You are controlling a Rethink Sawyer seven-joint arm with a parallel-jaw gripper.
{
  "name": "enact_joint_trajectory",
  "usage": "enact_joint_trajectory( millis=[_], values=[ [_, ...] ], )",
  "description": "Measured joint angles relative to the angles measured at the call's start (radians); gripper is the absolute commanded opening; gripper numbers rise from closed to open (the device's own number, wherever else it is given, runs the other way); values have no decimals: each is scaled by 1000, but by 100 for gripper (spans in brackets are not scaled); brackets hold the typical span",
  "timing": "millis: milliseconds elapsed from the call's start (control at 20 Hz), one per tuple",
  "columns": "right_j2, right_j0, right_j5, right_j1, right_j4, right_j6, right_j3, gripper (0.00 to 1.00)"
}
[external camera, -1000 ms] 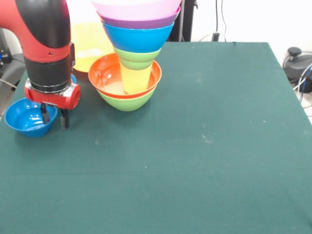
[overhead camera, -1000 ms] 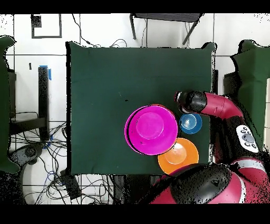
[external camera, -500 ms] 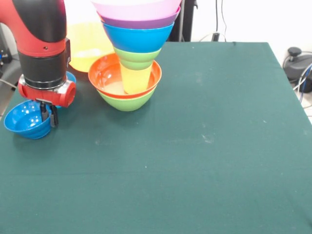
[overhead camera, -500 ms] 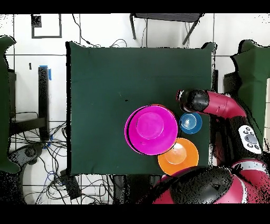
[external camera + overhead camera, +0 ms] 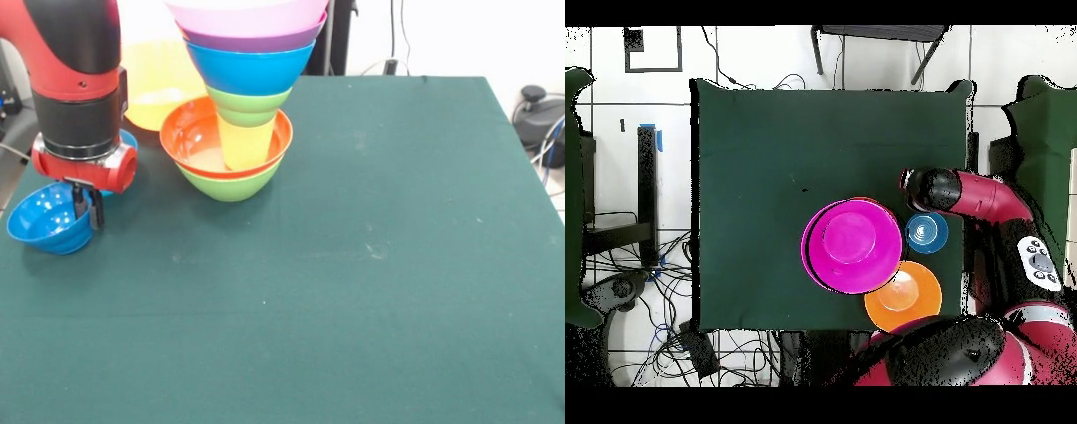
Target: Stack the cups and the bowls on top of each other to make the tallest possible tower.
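Note:
The tower stands at the back of the table: a green bowl (image 5: 231,184) at the base, then a red-orange bowl (image 5: 187,134), the yellow cup (image 5: 245,143), a small green bowl (image 5: 249,102), a blue bowl (image 5: 249,69), a purple bowl (image 5: 252,40) and a pink bowl (image 5: 252,12). From overhead only the pink bowl (image 5: 852,243) on top shows. A separate blue bowl (image 5: 44,223) sits at the left edge. My gripper (image 5: 88,208) is shut on that bowl's right rim, one finger inside and one outside. Overhead, this blue bowl (image 5: 927,232) lies hidden under the arm (image 5: 965,196).
A large orange bowl (image 5: 903,292) rests behind the tower, seen as a yellowish bowl (image 5: 157,75) in the front view. A small light-blue bowl (image 5: 129,140) peeks out behind my wrist. The green table (image 5: 371,265) stretches open to the right and front.
My gripper moved left onto the blue bowl's rim and its fingers closed from a wide gap to a pinch. The bowl shifted slightly left. Since half a second ago almost nothing moved.

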Motion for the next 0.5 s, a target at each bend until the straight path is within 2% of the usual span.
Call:
enact_joint_trajectory(
  millis=[250, 500],
  values=[
    [0, 16, 23, -14, 0, 0, 0, 0],
    [0, 62, 79, -53, 0, 0, 8, 0]
  ],
)
